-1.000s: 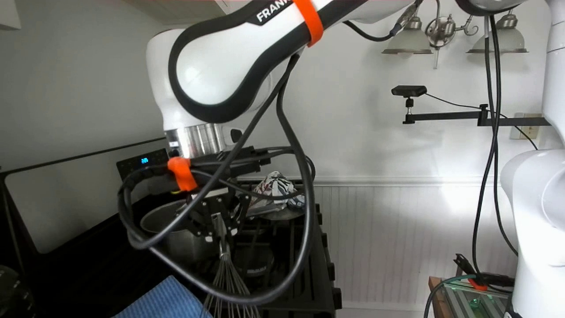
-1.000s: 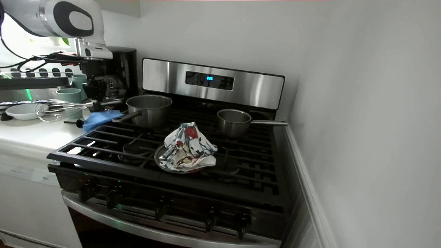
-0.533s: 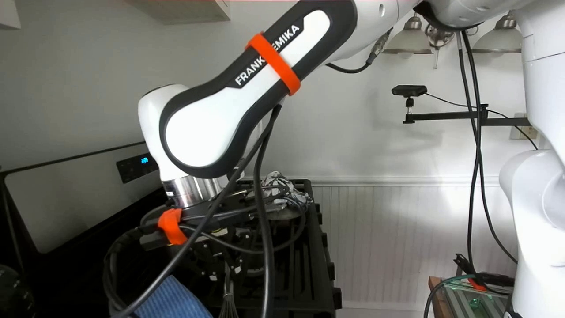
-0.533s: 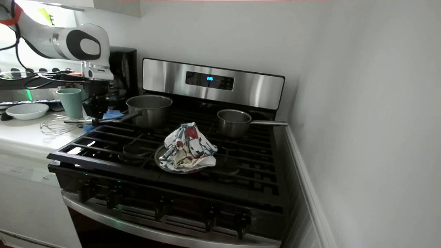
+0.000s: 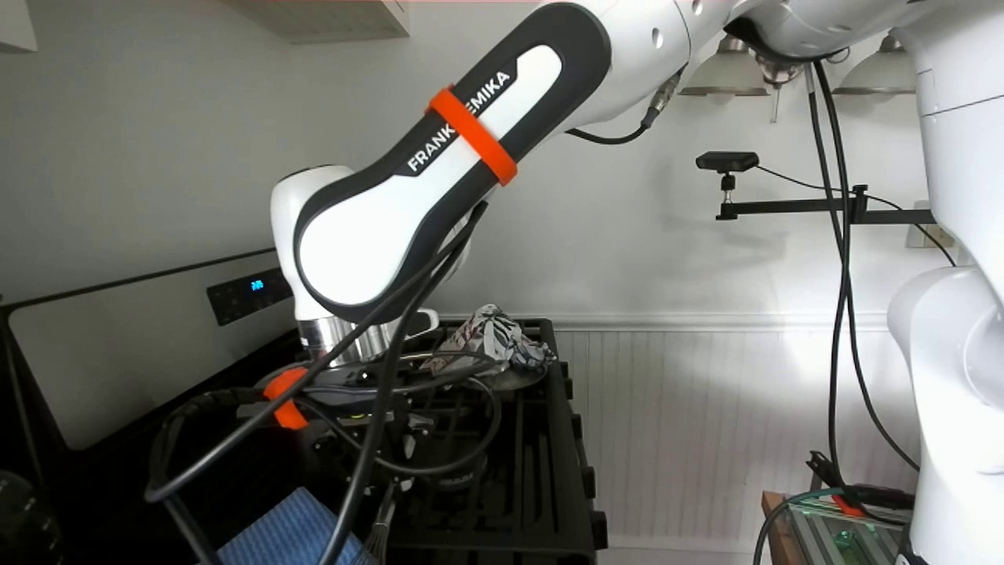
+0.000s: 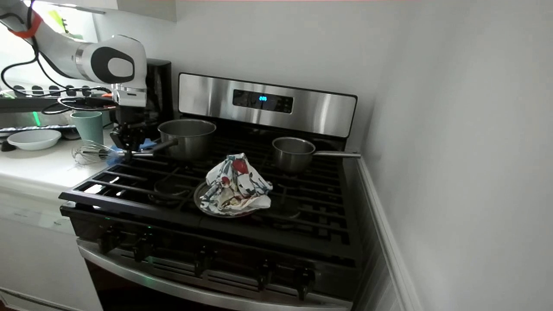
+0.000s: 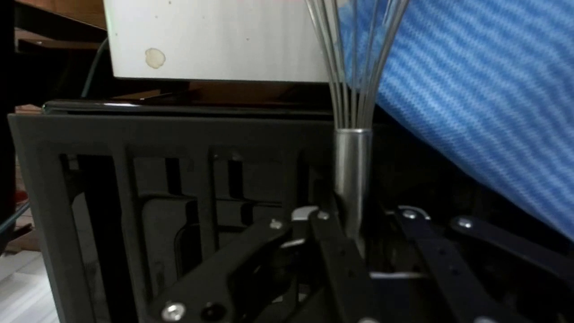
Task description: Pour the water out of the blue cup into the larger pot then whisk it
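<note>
The larger pot (image 6: 186,144), shiny steel with a dark handle, stands at the back of the stove beside the gripper in an exterior view. My gripper (image 6: 127,153) is shut on the whisk (image 6: 93,153), low by the stove's edge. In the wrist view the fingers (image 7: 358,220) close around the whisk's steel handle (image 7: 353,166), with its wires pointing away. The gripper (image 5: 376,479) is partly hidden by cables in an exterior view, and the pot is mostly hidden there. A blue-green cup (image 6: 88,127) stands upright on the counter; its contents are hidden.
A blue cloth (image 7: 484,89) lies beside the whisk. A smaller pot (image 6: 293,156) and a floral cloth (image 6: 237,185) on a round lid or plate stand on the stove. A white bowl (image 6: 34,140) is on the counter. A black appliance (image 6: 160,86) stands behind the arm.
The arm has lowered the gripper and whisk from beside the pot's rim to near the stove surface. In the last half second both have shifted towards the stove and the whisk has turned.
</note>
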You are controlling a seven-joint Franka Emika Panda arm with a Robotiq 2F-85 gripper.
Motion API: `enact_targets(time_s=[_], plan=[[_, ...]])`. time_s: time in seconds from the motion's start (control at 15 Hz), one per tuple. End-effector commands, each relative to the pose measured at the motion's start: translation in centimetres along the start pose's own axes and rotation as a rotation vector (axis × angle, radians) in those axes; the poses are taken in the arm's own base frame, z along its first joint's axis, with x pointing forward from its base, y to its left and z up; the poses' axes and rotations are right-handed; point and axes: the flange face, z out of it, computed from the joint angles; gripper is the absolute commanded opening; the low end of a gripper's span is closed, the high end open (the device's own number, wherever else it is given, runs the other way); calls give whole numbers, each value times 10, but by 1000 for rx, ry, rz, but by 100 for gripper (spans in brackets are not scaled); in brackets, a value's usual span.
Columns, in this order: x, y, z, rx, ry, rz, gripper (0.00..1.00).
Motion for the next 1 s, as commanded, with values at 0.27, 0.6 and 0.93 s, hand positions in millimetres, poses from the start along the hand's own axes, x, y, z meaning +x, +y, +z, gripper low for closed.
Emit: enact_targets(time_s=[0.27,0.6,0.93], plan=[[6,-2,-3,55,-1,84,76],[12,6,-27,102,2,66,100],[13,21,-64,98,15,-72,100]])
